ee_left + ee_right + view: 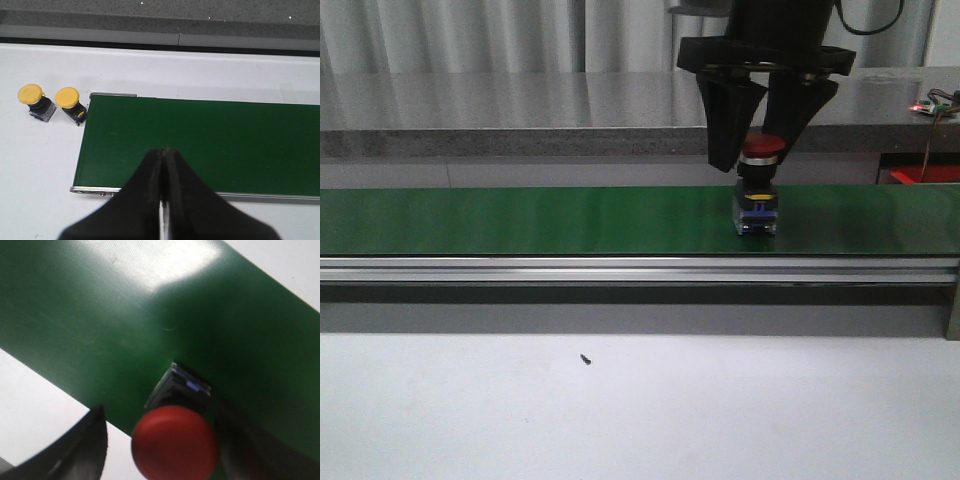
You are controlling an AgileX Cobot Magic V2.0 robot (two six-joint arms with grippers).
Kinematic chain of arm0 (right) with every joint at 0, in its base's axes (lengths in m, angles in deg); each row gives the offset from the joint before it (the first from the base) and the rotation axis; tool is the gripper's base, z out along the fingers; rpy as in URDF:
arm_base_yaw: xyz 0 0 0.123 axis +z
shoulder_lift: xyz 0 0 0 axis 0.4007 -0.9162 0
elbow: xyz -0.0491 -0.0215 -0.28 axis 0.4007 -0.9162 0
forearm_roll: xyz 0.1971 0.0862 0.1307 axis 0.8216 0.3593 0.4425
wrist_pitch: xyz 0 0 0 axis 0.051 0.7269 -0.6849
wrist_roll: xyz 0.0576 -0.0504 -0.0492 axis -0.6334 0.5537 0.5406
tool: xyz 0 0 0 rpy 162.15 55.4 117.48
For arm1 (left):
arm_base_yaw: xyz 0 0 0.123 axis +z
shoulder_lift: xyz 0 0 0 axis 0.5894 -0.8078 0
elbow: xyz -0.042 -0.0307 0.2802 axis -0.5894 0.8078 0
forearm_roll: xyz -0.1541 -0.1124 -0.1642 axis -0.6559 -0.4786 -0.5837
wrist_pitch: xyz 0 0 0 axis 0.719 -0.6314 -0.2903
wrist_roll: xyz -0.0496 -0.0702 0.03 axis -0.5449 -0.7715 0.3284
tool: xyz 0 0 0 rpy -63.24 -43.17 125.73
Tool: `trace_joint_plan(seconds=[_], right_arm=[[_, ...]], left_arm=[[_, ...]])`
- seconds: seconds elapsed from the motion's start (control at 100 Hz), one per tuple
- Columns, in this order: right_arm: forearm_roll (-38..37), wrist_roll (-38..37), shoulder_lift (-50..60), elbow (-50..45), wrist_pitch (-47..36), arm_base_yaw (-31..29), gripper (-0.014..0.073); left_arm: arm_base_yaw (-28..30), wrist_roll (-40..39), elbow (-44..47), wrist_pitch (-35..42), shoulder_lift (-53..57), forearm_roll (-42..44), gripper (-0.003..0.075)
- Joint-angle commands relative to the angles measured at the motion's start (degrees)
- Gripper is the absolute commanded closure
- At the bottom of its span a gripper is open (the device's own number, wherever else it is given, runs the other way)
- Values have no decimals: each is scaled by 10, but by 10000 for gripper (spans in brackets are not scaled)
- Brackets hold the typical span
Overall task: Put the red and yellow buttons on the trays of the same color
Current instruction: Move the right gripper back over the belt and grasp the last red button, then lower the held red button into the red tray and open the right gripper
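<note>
- The red button point(758, 190) is seen right of centre in the front view, standing upright on the green belt point(520, 220), its blue-and-black base down and its red cap up.
- The right gripper point(757, 155) is hung over it, spread wide, one finger point(726, 125) on each side of the cap; no contact can be made out, so nothing is held yet.
- In the right wrist view the cap point(175, 442) is found low in the frame between the two dark fingers point(80, 450), with gaps showing on both sides.
- A topple is to be feared: the button is tall on a small base, and if one finger arrives first it could be pushed over onto the belt.
- A slip is also likely if only the rounded cap is pinched; the smooth dome could be squeezed out of the grip.
- If the belt runs, the button could be carried out from between the fingers before closure.
- The left gripper point(164, 165) is seen pressed together and empty, low centre of its own view.
- Two yellow buttons point(52, 104) are lying on the white table at the left of that view, just beside the belt's end.
- Only part of a red tray is visible, so a wrong-colour drop cannot be ruled out.
</note>
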Motion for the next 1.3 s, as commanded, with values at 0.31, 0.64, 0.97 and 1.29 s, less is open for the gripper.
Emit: trace_joint_plan(seconds=[0.31,0.64,0.97,1.29], right_arm=[[-54,-7,51,14,3,-10,468],[-81,-23,109,15,-1,-154,468],[-76,-23,116,15,-44,-341,468],[-42,-23,97,14,-193,-414,468]], left_arm=[[-4,-1,-15,30,14,-13,740],[-4,-1,-15,20,14,-13,740],[-4,-1,-15,20,14,-13,740],[-4,-1,-15,20,14,-11,740]])
